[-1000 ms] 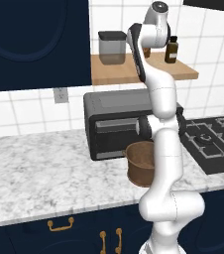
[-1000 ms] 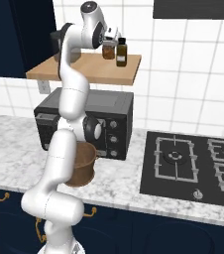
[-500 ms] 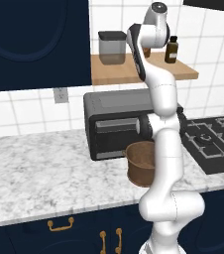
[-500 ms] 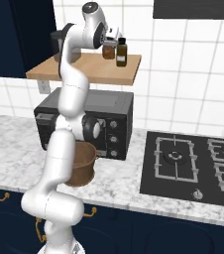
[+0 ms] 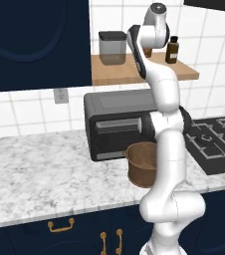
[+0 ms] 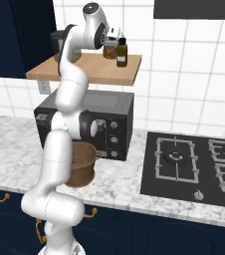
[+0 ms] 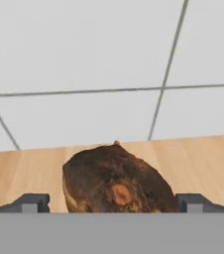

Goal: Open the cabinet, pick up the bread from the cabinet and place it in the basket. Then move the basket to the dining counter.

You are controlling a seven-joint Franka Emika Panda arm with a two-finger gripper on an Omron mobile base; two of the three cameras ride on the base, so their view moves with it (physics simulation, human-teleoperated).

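Up at the wooden shelf (image 6: 84,69), the gripper (image 7: 112,203) has its two fingertips (image 7: 32,203) spread wide, one on each side of the bread (image 7: 116,181), with a small gap at the left side only, the bread reaching the fingertip at the right, though the lower edge of the hand view cuts this short. That brown loaf chunk sits on the shelf board in front of the white tiled wall (image 7: 84,49). From the right base view the bread (image 6: 109,50) shows just beside the brown bottle (image 6: 122,52), partly behind the hand. A grey canister (image 5: 112,47) stands further along the same shelf. Below, a black microwave (image 5: 117,122) rests on the marble worktop (image 5: 40,174), and the basket (image 5: 142,164) stands upright in front of it, near the counter edge, partly hidden by the arm. A hob (image 6: 194,167) lies to the side.
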